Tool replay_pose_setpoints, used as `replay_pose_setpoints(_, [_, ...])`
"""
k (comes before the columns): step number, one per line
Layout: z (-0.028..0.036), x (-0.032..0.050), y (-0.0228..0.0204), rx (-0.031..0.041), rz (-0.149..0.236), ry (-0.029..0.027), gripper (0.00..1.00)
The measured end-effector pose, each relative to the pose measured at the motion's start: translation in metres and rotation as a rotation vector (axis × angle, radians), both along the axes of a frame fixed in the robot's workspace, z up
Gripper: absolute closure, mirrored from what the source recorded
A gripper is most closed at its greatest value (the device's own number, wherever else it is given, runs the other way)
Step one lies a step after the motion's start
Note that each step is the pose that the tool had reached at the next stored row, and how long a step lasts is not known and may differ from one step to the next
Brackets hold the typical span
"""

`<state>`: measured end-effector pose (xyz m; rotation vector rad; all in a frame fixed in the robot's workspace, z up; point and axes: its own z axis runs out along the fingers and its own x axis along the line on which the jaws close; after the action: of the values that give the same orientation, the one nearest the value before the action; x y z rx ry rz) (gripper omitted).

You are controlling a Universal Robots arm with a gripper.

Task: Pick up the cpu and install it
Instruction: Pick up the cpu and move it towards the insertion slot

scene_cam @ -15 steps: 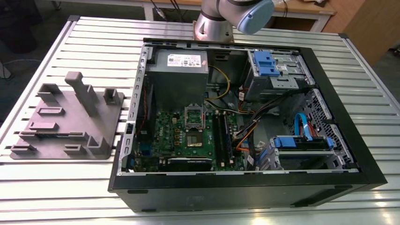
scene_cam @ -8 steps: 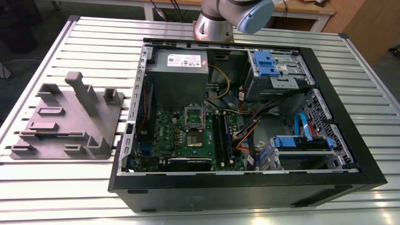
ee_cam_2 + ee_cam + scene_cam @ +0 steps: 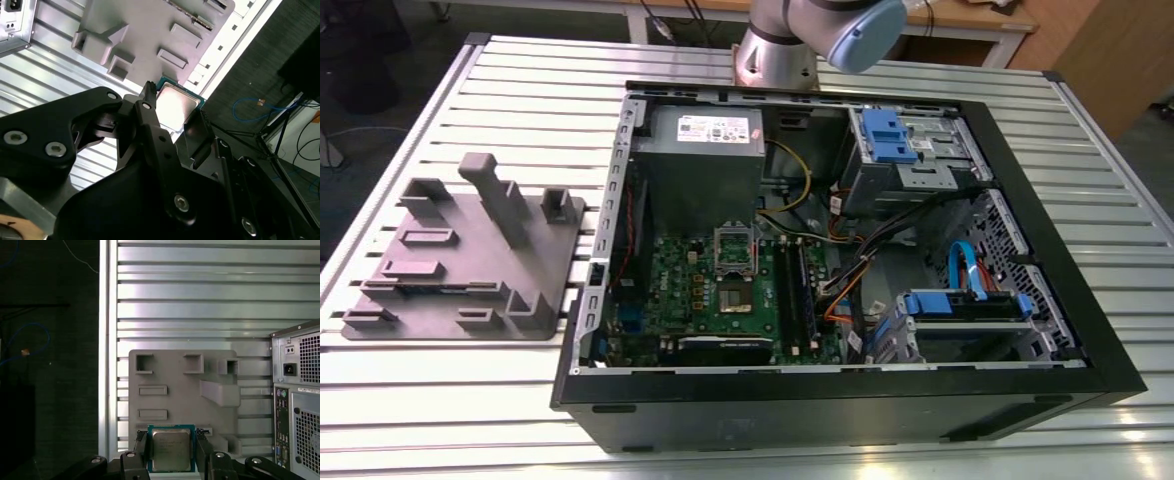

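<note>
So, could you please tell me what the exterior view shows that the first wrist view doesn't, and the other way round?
Exterior view: the inside of the open computer case, with the motherboard and its socket, plus the arm behind it. First wrist view: the cpu clamped in the gripper, and the case's rear panel. Both: the grey fixture and the slatted table.

The fixture (image 3: 460,260) lay on the table (image 3: 400,400) at the exterior view's left, just beside the open computer case (image 3: 854,410). Inside the case, the motherboard (image 3: 707,300) lay flat, with the socket (image 3: 734,255) near its middle, the power supply (image 3: 704,140) beyond it and the drive cage (image 3: 907,150) toward the exterior view's right. In the first wrist view, the cpu (image 3: 171,449) sat clamped between the fingers of the gripper (image 3: 172,455), over the fixture's edge.
</note>
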<state>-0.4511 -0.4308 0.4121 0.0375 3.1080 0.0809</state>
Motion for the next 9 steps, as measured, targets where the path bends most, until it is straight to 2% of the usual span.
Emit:
replay_pose_setpoints(5, [0.0, 0.0072, 0.0, 0.0001, 0.0, -0.0001, 0.53])
replay_pose_setpoints(9, [0.0, 0.0078, 0.0, 0.0, 0.0, 0.0, 0.53])
